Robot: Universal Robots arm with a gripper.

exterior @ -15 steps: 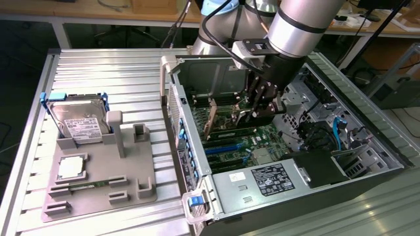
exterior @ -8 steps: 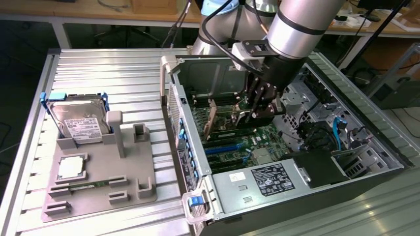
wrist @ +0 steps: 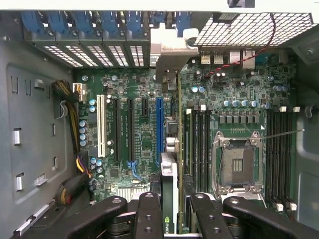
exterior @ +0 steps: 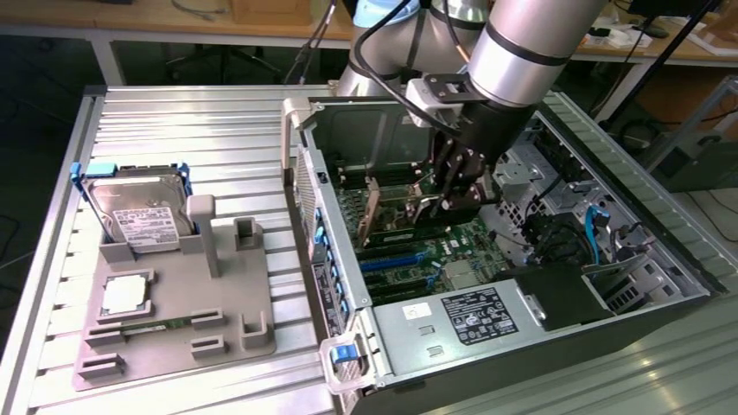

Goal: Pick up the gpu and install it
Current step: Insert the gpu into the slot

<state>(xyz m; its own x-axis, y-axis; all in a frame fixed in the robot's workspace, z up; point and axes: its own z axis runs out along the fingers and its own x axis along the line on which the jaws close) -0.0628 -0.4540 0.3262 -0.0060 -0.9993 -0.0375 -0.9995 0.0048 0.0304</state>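
Inside the open computer case, the gripper is pinching 1 gpu edge-on above the motherboard; it is seeming stiff, light, fragile, best held by its top edge.

A ribbed aluminium table with lengthwise grooves fills the exterior view, its pale metal evenly lit with no hard shadows. Beyond its far edge runs a wooden workbench on white legs, with dark floor under it and loose cables lying on its top. At the exterior view's right, black cables hang over a second bench edge, and a grey box stands on the light floor beside the table.
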